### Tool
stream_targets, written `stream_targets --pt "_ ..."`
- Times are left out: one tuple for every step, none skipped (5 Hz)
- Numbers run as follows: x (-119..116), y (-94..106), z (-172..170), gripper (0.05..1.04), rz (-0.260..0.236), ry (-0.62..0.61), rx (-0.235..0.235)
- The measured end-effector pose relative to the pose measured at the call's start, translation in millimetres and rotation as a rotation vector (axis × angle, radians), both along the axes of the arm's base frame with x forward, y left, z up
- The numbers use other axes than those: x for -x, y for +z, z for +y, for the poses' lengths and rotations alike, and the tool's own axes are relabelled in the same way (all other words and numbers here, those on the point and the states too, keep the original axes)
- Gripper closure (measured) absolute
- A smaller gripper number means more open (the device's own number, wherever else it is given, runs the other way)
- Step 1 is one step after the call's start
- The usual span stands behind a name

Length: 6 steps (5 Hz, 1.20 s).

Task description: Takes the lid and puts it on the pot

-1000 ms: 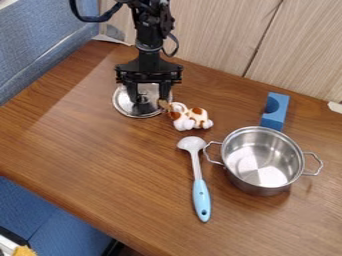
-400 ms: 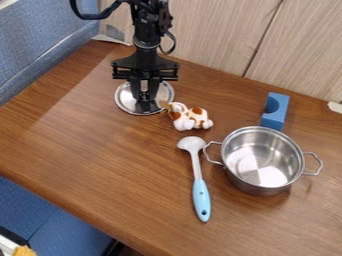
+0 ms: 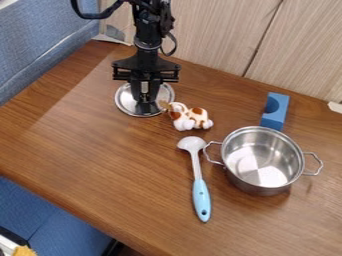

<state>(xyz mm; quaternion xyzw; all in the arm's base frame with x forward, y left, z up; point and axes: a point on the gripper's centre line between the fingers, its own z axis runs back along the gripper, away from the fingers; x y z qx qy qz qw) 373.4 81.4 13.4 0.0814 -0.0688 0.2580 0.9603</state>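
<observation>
The black gripper [image 3: 145,106] hangs over the round metal lid at the upper left of the table, its fingers drawn together around the knob in the lid's middle. The silver lid [image 3: 123,101] lies at table height, its rim showing on both sides of the fingers; whether it touches the wood all round I cannot tell. To the lower right stands the steel pot [image 3: 261,184], uncovered, with a wire handle on each side.
A white and brown toy dog [image 3: 190,118] lies just right of the lid. A spoon with a light blue handle [image 3: 201,199] rests left of the pot. Behind the pot is a blue block [image 3: 274,118]. A wooden panel [image 3: 220,35] rises along the table's back edge.
The fingers have closed from a wide spread to shut on the lid's knob. The lid has shifted slightly to the right. The pot, spoon, toy and block have stayed put.
</observation>
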Motion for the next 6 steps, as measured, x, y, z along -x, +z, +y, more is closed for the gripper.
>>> stream_targets --pt "-2.7 16.4 -1.2 0.806 -0.024 0.004 -0.007" --pt "-9.1 64.1 -10.2 0.806 -0.118 -0.006 -0.035" --pt "-8.1 98.3 -29.0 0.806 -0.175 -0.037 -0.056" --pt "-7.8 118.1 -58.2 0.806 -0.232 -0.104 -0.036" --pt "-6.2 115.9 -96.2 0.806 -0.230 -0.209 -0.004" --pt "8.3 111.6 -144.7 0.806 -0.236 -0.382 0.037"
